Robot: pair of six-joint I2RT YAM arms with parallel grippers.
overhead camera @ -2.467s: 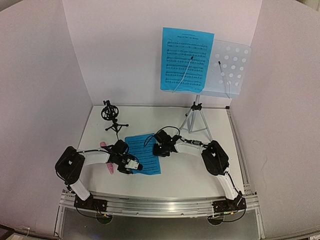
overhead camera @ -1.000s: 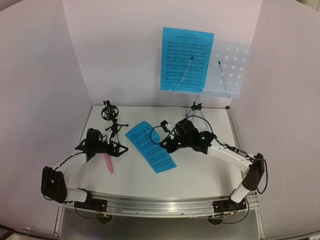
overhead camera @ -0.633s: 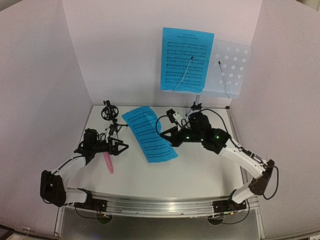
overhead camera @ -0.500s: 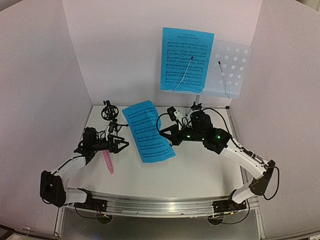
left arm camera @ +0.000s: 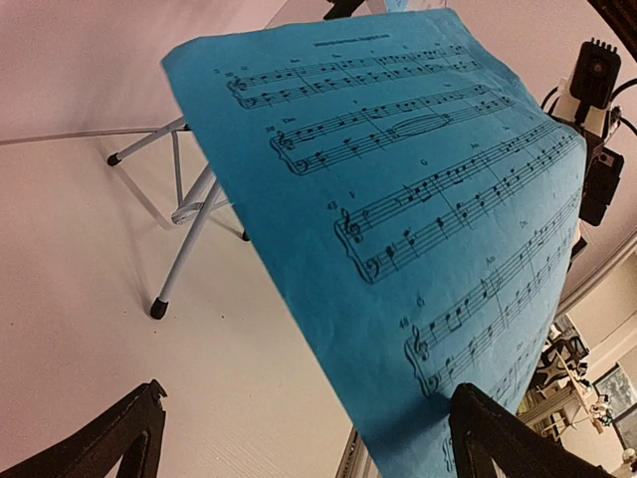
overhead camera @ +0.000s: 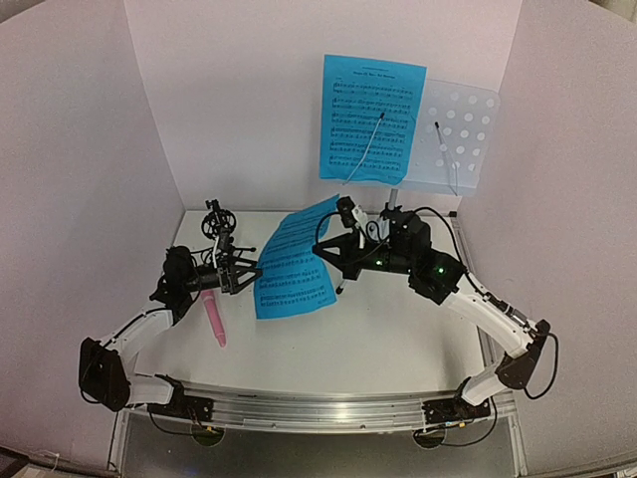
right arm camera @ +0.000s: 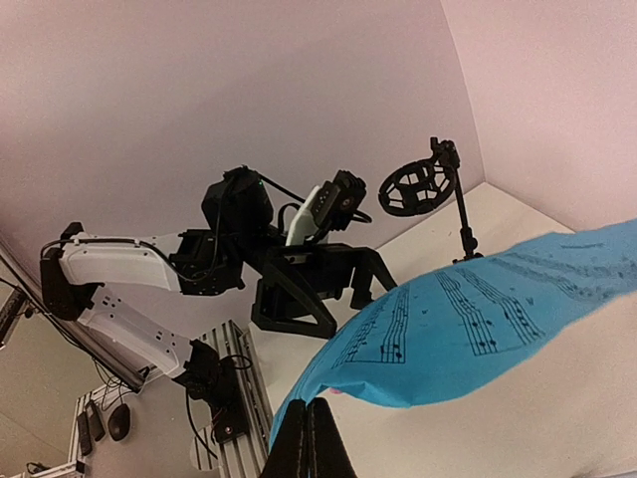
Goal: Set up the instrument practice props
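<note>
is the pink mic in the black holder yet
No, the pink microphone lies flat on the table, apart from the black mic holder, whose ring is empty.

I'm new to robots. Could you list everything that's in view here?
music stand: 1, pale blue perforated, on a silver tripod, back right
page on the stand: 1, blue sheet music, left half of the stand
held page: 1, blue sheet music, lifted above mid-table
microphone: 1, pink, lying front left
mic holder: 1, black small tripod, back left
table: 1, white
left pincer: 1, black, open and holding nothing, beside the held page
right pincer: 1, black, shut on the held page's edge
</note>
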